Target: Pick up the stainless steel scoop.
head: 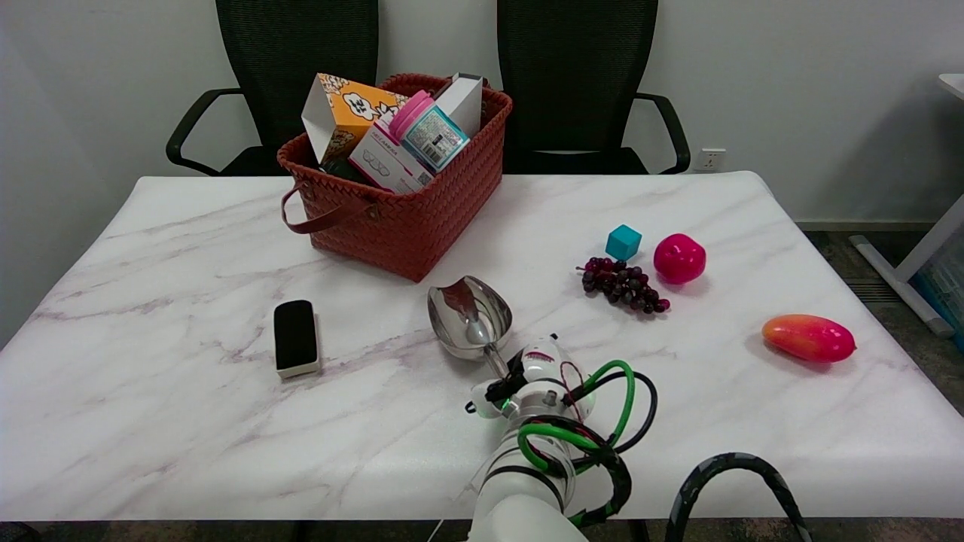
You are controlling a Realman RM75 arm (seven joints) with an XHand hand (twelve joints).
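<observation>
Head view: we see the right hand (pixel 527 376) closed around the handle of the stainless steel scoop (pixel 468 316), near the counter (pixel 188 421) front edge. Grasp looks made; whether the bowl is clear of the surface, we can't tell. Long axis runs handle-near, bowl pointing away and left toward the basket (pixel 422 218).

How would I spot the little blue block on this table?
Start at the red woven basket at the table's far side and look right. Beside the dark grapes and the red apple sits the teal cube, the only angular, blue-green thing among rounded fruit.
</observation>
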